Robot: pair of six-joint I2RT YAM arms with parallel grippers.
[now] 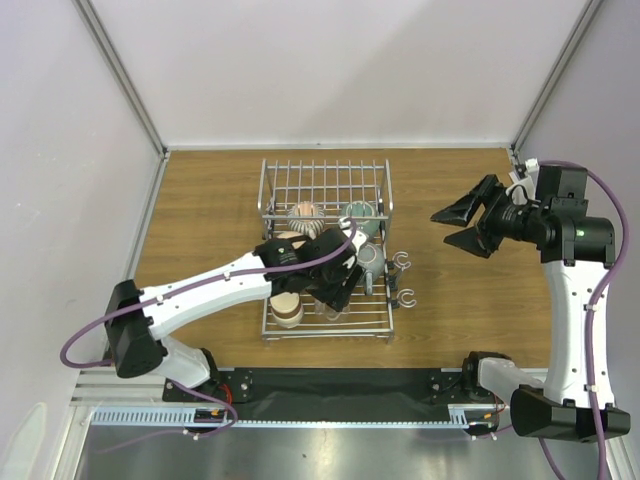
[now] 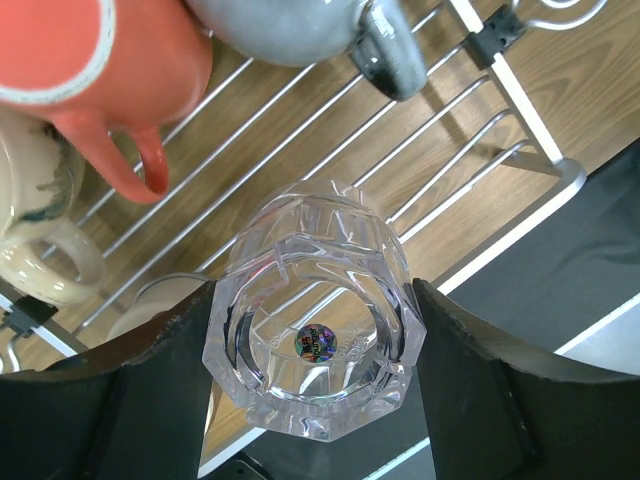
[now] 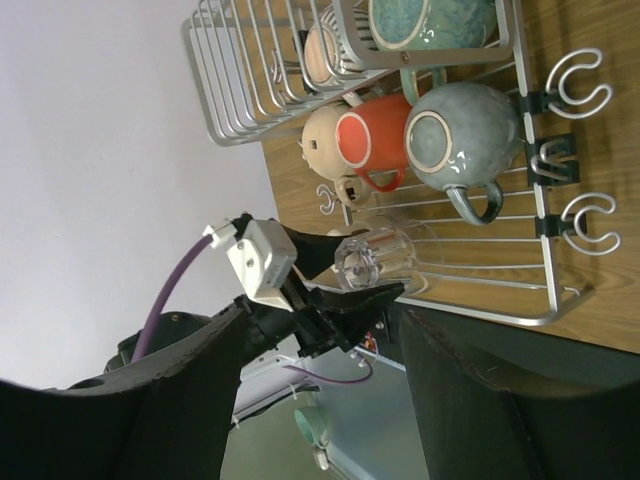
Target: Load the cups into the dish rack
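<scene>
Left gripper [image 2: 312, 385]: closed on a clear faceted glass tumbler [image 2: 315, 300], one dark finger [image 2: 140, 400] on each side wall.
Left arm: stretched from the table's near-left corner, wrist over the rack's flat base.
Clear glass tumbler: over the near slats of the silver wire dish rack [image 1: 325, 327], mid-table; contact with the slats cannot be told.
Right gripper [image 1: 442, 228]: jaws part open, holding nothing.
Right arm: raised by the right edge, gripper pointing left.
Neighbours: red-orange mug [image 2: 100, 60], grey-green glazed mug [image 2: 290, 25] and beige mug [image 2: 40, 250] lie just beyond the tumbler.
</scene>
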